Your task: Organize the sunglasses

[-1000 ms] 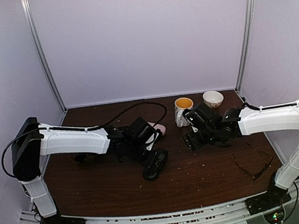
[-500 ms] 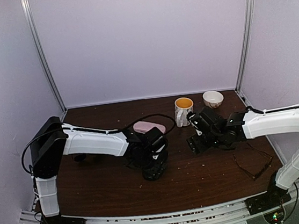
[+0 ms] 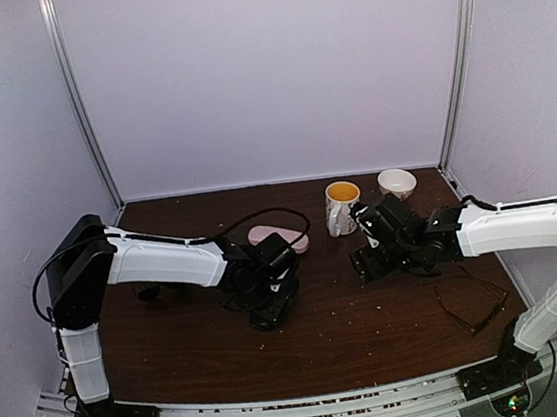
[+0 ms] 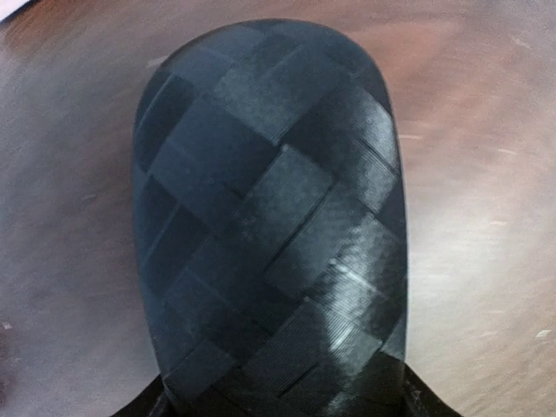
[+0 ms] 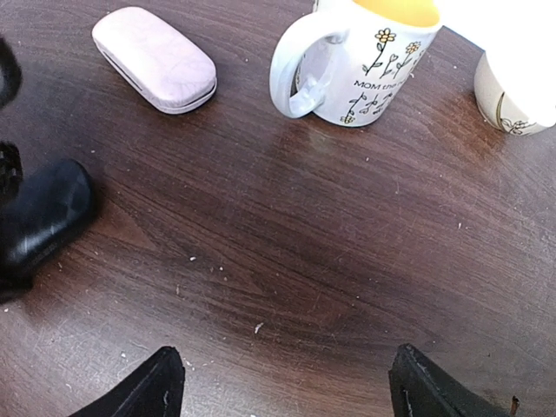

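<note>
- Left gripper (image 3: 270, 306): has swung in over the last second and is now low over the black case (image 4: 269, 226). Jaws have closed on either side of it; most likely they hold it.
- Right gripper (image 5: 291, 387): barely shifted, jaws wide, empty.
- Pink case (image 3: 280, 236): unmoved.
- Sunglasses (image 3: 471, 307): untouched at front-right of the table (image 5: 347, 261), well apart from both grippers. Likely the case comes first; nothing stowed yet.

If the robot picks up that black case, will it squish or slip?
Probably no squishing: the black case looks hard-shelled and keeps its domed shape. It might slip, since its checkered skin shines. Its rounded ends could let it rock.
</note>
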`<state>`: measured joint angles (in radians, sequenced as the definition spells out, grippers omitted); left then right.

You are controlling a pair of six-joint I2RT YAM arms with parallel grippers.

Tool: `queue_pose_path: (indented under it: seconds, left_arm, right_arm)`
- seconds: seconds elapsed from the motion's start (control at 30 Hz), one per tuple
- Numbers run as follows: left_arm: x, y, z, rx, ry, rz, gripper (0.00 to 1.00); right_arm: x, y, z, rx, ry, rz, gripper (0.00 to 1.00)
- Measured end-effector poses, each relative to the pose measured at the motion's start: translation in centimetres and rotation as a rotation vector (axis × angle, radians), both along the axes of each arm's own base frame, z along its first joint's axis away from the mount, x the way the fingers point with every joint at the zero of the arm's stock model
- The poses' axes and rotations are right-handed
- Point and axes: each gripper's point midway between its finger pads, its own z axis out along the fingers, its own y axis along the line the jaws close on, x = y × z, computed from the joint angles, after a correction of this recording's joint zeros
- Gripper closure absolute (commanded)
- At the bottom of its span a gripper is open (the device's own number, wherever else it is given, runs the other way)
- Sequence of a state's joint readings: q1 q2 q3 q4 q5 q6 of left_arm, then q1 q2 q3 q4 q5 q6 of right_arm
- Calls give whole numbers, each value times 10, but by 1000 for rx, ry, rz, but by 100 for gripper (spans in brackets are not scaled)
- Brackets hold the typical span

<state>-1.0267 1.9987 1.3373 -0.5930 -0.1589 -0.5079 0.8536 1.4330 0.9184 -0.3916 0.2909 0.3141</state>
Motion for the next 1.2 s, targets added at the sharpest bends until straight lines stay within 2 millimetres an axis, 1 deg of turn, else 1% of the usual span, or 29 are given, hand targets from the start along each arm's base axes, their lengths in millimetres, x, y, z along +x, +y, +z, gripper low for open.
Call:
queue_pose_path:
  seconds: [0.17, 0.27, 0.4, 0.43, 0.53, 0.6, 0.7, 0.8, 0.87, 0.9, 0.93, 1.03, 1.07, 1.13, 1.2]
  left_arm:
    - [31, 38, 0, 13, 1, 110, 46]
    - [55, 64, 0, 10, 0, 190, 45]
    - [82, 93, 0, 12, -5, 283, 44]
    - [87, 99, 0, 14, -7, 302, 43]
    - [100, 117, 1, 19, -16, 349, 37]
    - [107, 124, 2, 24, -28, 365, 30]
    - [108, 125, 2, 20, -46, 356, 15]
    - [103, 127, 9, 9, -68, 336, 7]
    - [99, 130, 24, -11, -97, 325, 5]
    - [98, 132, 35, -30, -124, 321, 4]
    - [97, 133, 47, -48, -153, 317, 4]
    - [97, 142, 94, -111, -276, 314, 3]
    - [96, 147, 111, -132, -327, 318, 2]
    - [93, 160, 139, -148, -419, 326, 2]
    - [89, 175, 161, -149, -508, 339, 2]
  right_arm:
    - [1, 0, 2, 3, -6, -4, 17]
    - [2, 0, 4, 6, -8, -5, 17]
    - [2, 0, 4, 7, -9, -8, 17]
    - [2, 0, 4, 7, -9, -9, 17]
    - [2, 0, 4, 9, -11, -10, 17]
    - [3, 0, 6, 14, -15, -11, 16]
    - [5, -3, 15, 31, -36, -20, 16]
    - [11, -10, 30, 56, -78, -45, 15]
    - [14, -18, 41, 74, -110, -62, 14]
    - [16, -23, 47, 81, -126, -70, 14]
    - [17, -28, 52, 86, -144, -82, 14]
    - [20, -45, 65, 108, -194, -113, 13]
    - [21, -52, 69, 117, -214, -127, 13]
    - [21, -71, 74, 130, -253, -165, 13]
    - [21, -90, 77, 141, -295, -207, 13]
